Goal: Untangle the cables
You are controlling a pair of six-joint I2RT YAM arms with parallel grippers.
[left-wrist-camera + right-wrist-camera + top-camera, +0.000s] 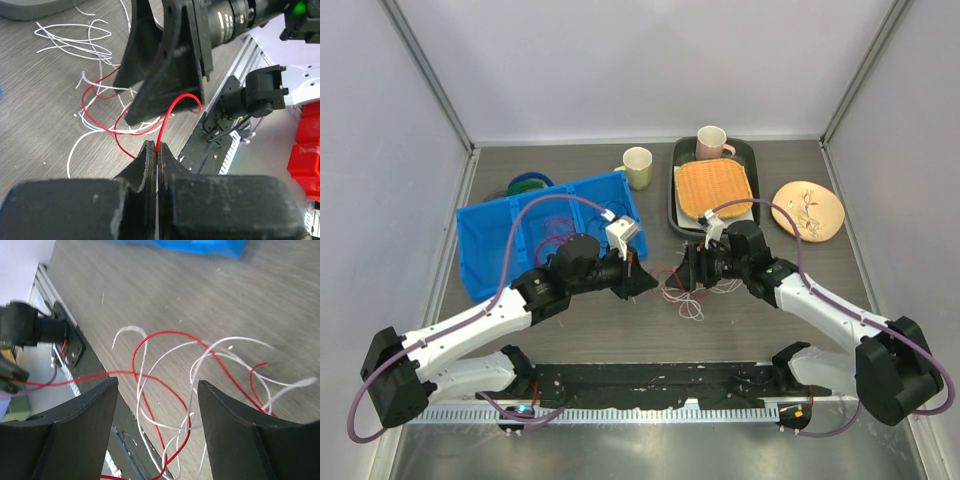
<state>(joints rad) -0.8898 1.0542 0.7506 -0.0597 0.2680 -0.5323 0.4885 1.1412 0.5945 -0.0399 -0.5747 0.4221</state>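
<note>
A tangle of thin red and white cables [682,285] lies on the table between the two arms. My left gripper [157,148] is shut on a red cable [167,120], which rises from between its fingertips and curves up in front of the right gripper's dark fingers [165,75]. In the top view the left gripper [642,284] sits just left of the tangle. My right gripper [158,387] is open above the pile, with looped white cable [165,415] and red cable [150,340] showing between its fingers. From above, the right gripper [688,270] hangs over the tangle.
A blue bin [545,235] stands behind the left arm, with a green-and-blue coil [528,185] at its back. A cream mug [638,166], a dark tray [678,190] with a pink mug [712,143] and woven mat [714,187], and a plate [807,208] sit behind.
</note>
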